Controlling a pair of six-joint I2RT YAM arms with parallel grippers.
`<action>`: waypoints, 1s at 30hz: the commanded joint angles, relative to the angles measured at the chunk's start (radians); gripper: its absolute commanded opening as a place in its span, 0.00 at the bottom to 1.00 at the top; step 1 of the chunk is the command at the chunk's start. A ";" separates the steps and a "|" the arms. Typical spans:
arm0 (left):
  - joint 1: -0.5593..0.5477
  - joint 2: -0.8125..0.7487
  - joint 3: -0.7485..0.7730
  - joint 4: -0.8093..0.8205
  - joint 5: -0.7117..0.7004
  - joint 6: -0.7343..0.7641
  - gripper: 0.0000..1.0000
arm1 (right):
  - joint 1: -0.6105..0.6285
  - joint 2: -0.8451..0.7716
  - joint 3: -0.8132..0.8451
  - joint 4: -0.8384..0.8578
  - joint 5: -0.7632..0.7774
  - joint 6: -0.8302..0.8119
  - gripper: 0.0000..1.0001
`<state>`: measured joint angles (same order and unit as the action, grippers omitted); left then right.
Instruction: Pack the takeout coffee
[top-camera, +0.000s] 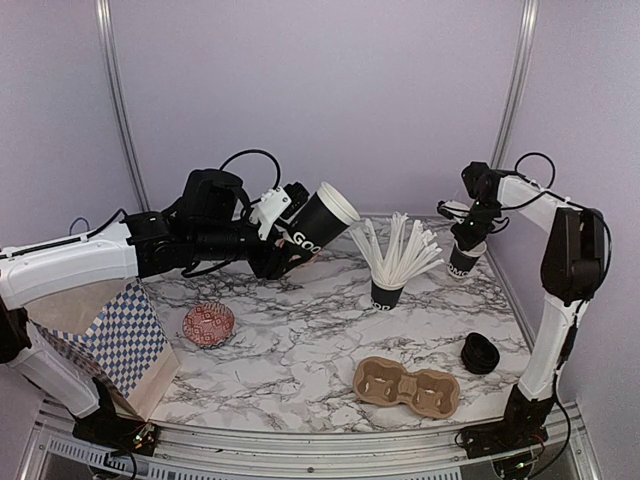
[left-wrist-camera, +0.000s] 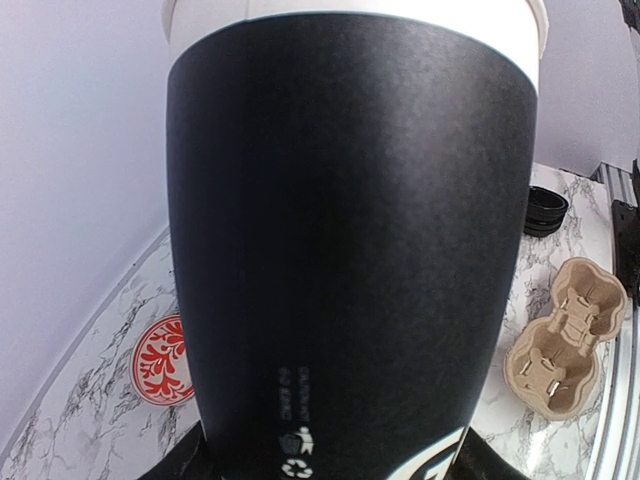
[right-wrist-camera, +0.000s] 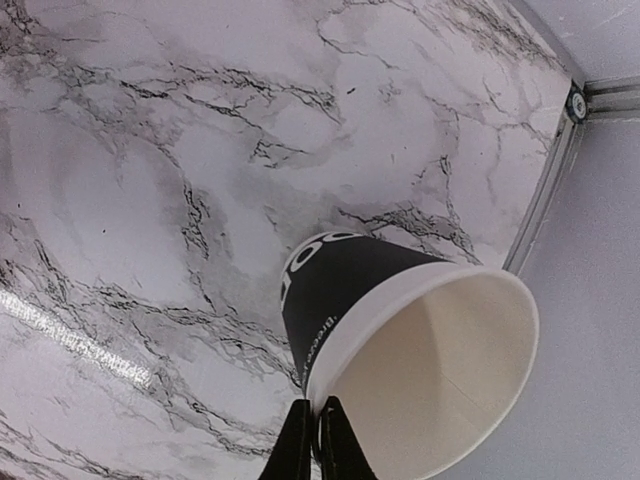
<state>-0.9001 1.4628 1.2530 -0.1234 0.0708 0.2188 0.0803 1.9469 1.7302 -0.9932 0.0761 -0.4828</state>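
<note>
Black cup (top-camera: 320, 222) clasped in left pincer (top-camera: 284, 238); rim of second cup (right-wrist-camera: 400, 320) nipped in right pincer (right-wrist-camera: 316, 425).

stick cup (top-camera: 388, 292) mid-way on table (top-camera: 300, 365) | raised cup (top-camera: 318, 222) left-behind it, above the table | other cup (top-camera: 464, 260) right of it | carrier tray (top-camera: 407, 387) before it | lid stack (top-camera: 481, 354) right-front | dish (top-camera: 208, 324) left-front | bag (top-camera: 125, 340) far left-front

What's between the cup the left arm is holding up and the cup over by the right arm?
The black cup bristling with white sticks stands between the lifted cup and the far-right cup; the top view shows it.
</note>
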 joint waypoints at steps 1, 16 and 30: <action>0.003 -0.039 -0.010 0.021 0.011 -0.012 0.55 | 0.004 0.007 0.020 0.028 0.023 0.029 0.06; 0.004 -0.016 0.019 0.020 0.033 -0.034 0.56 | 0.083 -0.118 0.054 -0.035 -0.208 0.009 0.26; 0.004 0.061 0.103 0.028 0.105 -0.097 0.57 | 0.204 -0.348 0.097 -0.100 -0.931 -0.245 0.41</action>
<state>-0.9001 1.5066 1.3140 -0.1162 0.1318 0.1471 0.2188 1.6611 1.8500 -1.0721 -0.5560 -0.6090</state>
